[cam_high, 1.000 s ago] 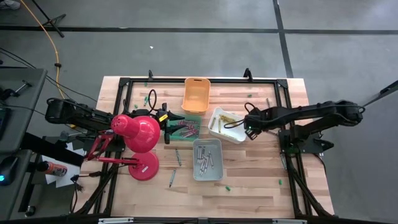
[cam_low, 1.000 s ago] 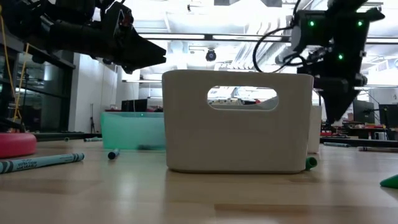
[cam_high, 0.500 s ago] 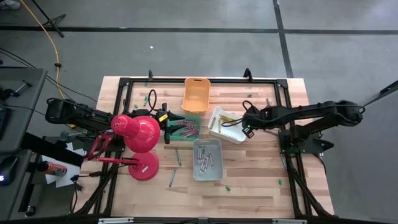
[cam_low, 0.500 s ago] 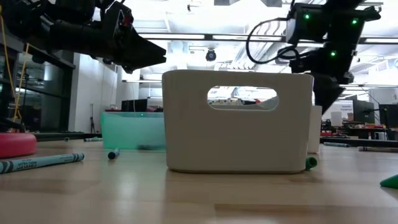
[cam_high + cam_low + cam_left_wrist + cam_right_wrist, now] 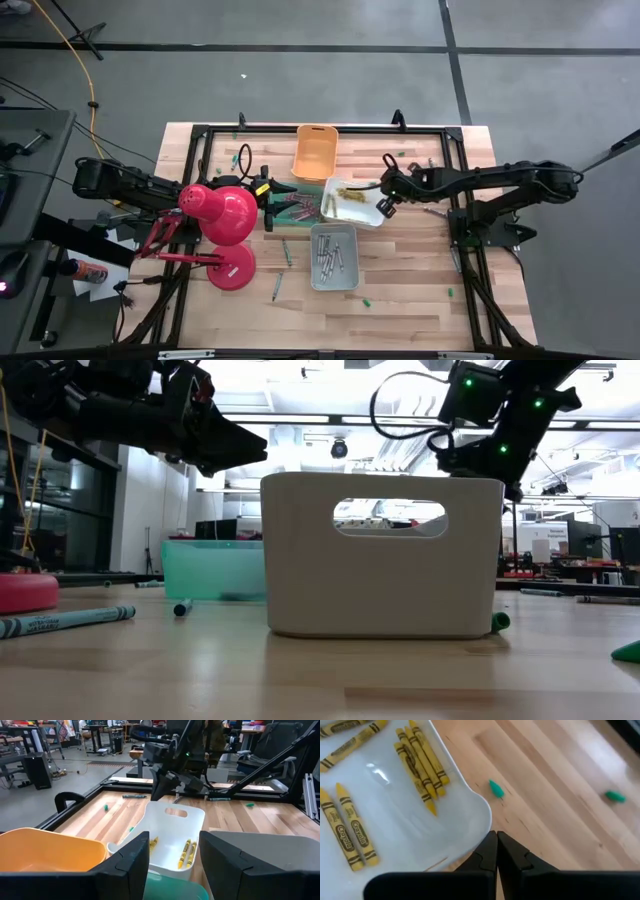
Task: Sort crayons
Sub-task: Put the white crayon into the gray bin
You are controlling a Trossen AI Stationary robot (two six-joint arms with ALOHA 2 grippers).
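red lamp [image 5: 228,214] crowding left side, bins [image 5: 314,153] mid-table

We saw the left gripper [image 5: 172,857] with its two dark fingers [image 5: 127,865] spread apart, nothing between them. Past them sat a white bin [image 5: 172,832] with a handle cutout, holding yellow crayons [image 5: 186,853]. An orange bin [image 5: 45,851] stood just beside it, and a teal bin's rim [image 5: 172,887] showed between the fingers. The right gripper [image 5: 161,785] hung over the white bin's far rim. Green specks [image 5: 106,807] lay on the wooden table [image 5: 250,817].
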